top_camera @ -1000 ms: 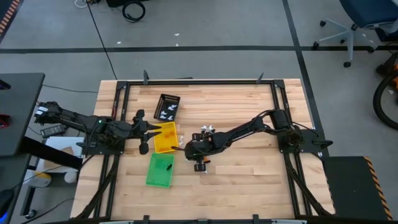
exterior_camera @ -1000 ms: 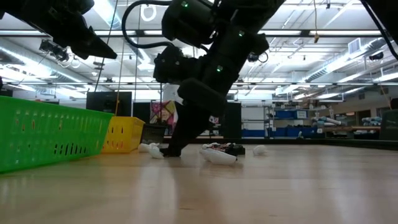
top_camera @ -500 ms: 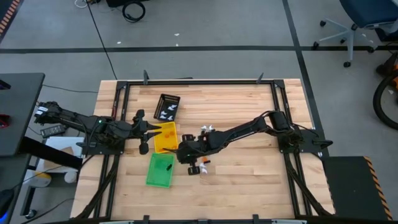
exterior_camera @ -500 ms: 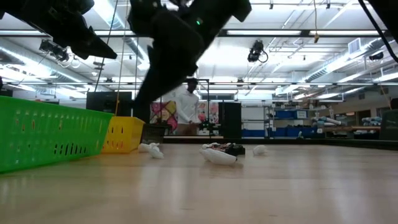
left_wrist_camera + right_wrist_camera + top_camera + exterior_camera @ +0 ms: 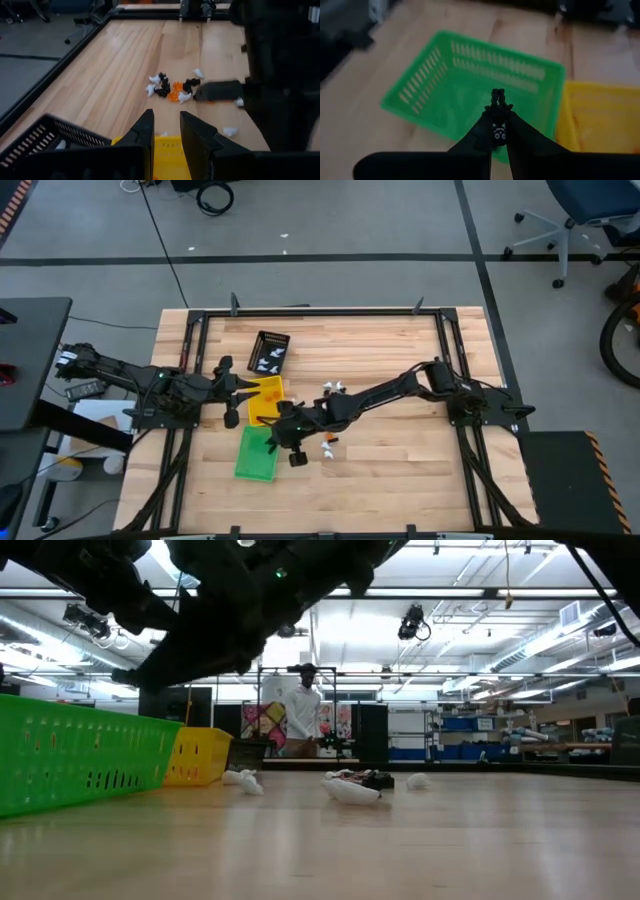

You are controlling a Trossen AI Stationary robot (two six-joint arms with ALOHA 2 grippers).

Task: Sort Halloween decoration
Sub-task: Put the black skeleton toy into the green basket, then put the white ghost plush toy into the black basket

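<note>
The Halloween decoration is a scatter of tiny white, orange and black trinkets [image 5: 172, 90] lying on the wooden table, also seen as trinkets [image 5: 326, 390] in the high view. My right gripper [image 5: 496, 117] hangs over the green tray [image 5: 470, 82], shut on one black trinket [image 5: 496, 102]. In the high view the right gripper [image 5: 272, 436] is above the green tray [image 5: 255, 457]. My left gripper [image 5: 165, 131] waits open over the yellow tray [image 5: 167, 150], holding nothing. My right gripper pinches a small black trinket between its two fingertips [image 5: 485, 122]. The trinket's upper part [image 5: 496, 97] sticks out past the tips, and a round pale-eyed part [image 5: 499, 132] sits between the fingers. The trinket is lifted clear, above the green tray's inside.
The black tray [image 5: 268, 352] with white trinkets stands toward the far edge, the yellow tray [image 5: 265, 400] between it and the green one. A few white trinkets [image 5: 326, 446] lie right of the green tray. A person [image 5: 303, 720] stands in the room far behind the table.
My right gripper has risen from the trinket pile and swung toward the table's left, carrying the black trinket. It now hangs over the green tray. The rest of the pile has stayed where it was.
</note>
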